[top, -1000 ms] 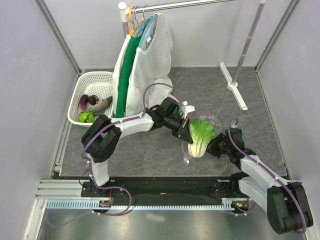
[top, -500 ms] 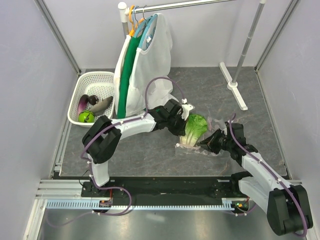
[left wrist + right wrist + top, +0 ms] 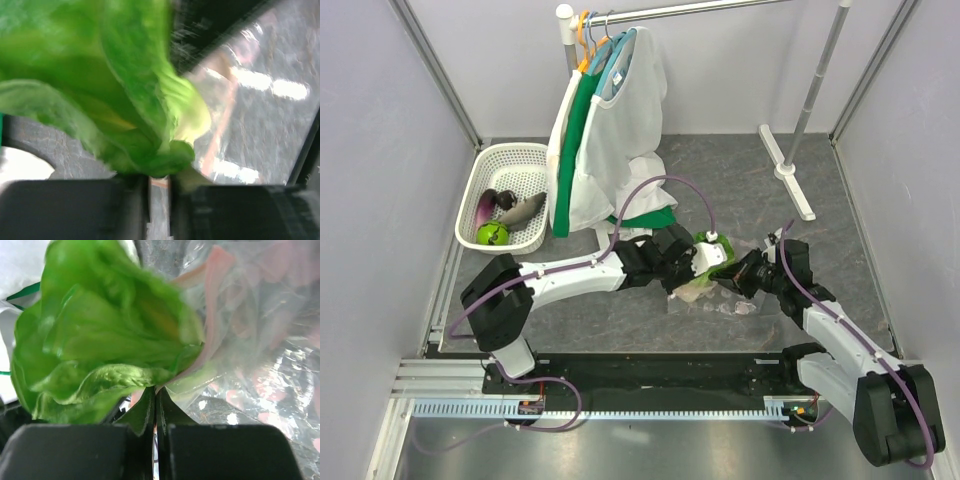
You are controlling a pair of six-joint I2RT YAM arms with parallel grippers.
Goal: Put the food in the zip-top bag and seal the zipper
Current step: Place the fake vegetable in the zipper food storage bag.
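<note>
Mid-table, the lettuce head sits at the mouth of the zip-top bag. Left gripper looks nearly closed at its leaves; right gripper pinches the slippery film near the zipper. Leaves probably bruise easily, so grip the stem.

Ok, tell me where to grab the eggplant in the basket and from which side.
Take the eggplant across its fat purple middle, coming straight down from above. It lies flat in the white basket, whose walls block a sideways approach. The pale vegetable sits close beside it and the green fruit lies at its near end, so finger room looks tight.
</note>
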